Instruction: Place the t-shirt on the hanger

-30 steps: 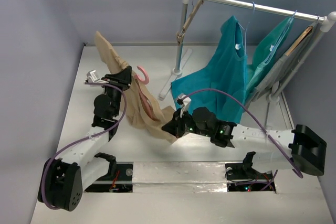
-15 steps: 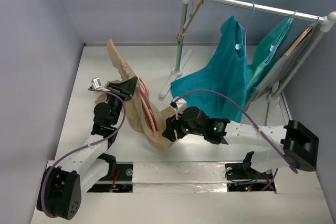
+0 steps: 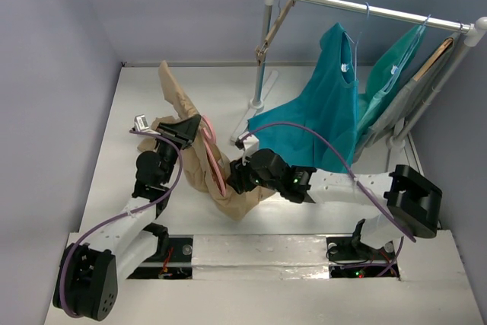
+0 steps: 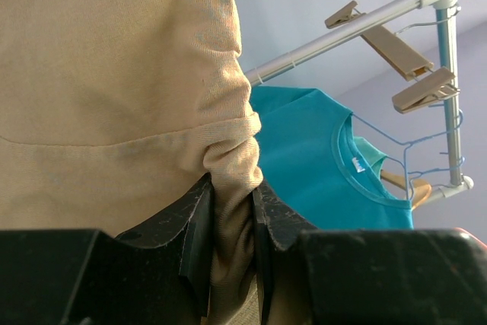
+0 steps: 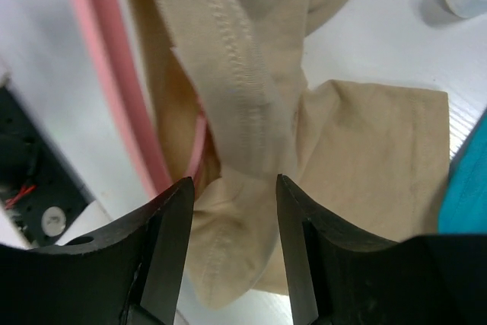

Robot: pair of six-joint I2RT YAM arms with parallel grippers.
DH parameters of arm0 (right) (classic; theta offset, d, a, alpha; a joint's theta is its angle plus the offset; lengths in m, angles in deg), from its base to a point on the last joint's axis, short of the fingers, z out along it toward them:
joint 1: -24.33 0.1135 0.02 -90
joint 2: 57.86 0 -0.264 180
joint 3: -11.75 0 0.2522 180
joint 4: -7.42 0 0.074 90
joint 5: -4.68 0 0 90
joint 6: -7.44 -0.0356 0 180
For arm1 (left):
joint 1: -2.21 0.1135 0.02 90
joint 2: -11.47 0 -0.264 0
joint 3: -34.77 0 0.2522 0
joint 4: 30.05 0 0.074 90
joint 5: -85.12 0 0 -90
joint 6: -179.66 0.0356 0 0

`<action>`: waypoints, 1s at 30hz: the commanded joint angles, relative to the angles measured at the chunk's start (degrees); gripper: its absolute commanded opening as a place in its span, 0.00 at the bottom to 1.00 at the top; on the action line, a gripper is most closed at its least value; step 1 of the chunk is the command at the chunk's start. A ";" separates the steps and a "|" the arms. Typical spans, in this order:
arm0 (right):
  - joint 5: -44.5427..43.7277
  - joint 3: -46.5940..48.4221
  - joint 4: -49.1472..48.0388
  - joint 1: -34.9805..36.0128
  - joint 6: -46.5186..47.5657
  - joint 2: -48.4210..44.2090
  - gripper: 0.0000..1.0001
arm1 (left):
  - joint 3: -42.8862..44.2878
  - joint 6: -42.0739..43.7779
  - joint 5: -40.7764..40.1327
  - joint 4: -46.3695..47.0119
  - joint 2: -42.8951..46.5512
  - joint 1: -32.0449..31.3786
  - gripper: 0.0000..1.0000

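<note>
The tan t-shirt (image 3: 183,104) hangs bunched from my left gripper (image 3: 189,128), which is raised over the left half of the table. In the left wrist view the gripper (image 4: 230,215) is shut on a thick fold of the t-shirt (image 4: 114,74). The pink hanger (image 3: 215,161) runs down inside the cloth, only a strip of it showing. My right gripper (image 3: 234,178) is low at the shirt's bottom end. Its wrist view shows the gripper (image 5: 234,188) open, straddling the t-shirt's hem (image 5: 243,58) without pinching it, with the hanger (image 5: 114,89) just to the left.
A white clothes rack (image 3: 365,9) stands at the back right with teal garments (image 3: 319,123) on thin blue hangers and a wooden clip hanger (image 3: 270,36). The rack's base (image 3: 247,119) lies close behind the right gripper. Grey walls close in both sides.
The right gripper has opened and come down at the t-shirt's lower end. The left gripper has swung the shirt and hanger slightly right and lower.
</note>
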 commanded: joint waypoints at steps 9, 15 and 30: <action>-3.82 4.73 -6.14 -0.13 -0.55 4.98 0.53 | -0.68 -1.11 1.10 4.92 2.93 0.21 0.00; -3.19 5.52 -6.22 -0.13 -2.31 7.53 0.37 | -0.68 -0.50 0.40 3.87 4.07 0.21 0.00; 0.32 0.60 5.72 0.39 -1.87 -7.22 0.00 | 2.57 3.81 -7.51 5.71 1.44 0.21 0.00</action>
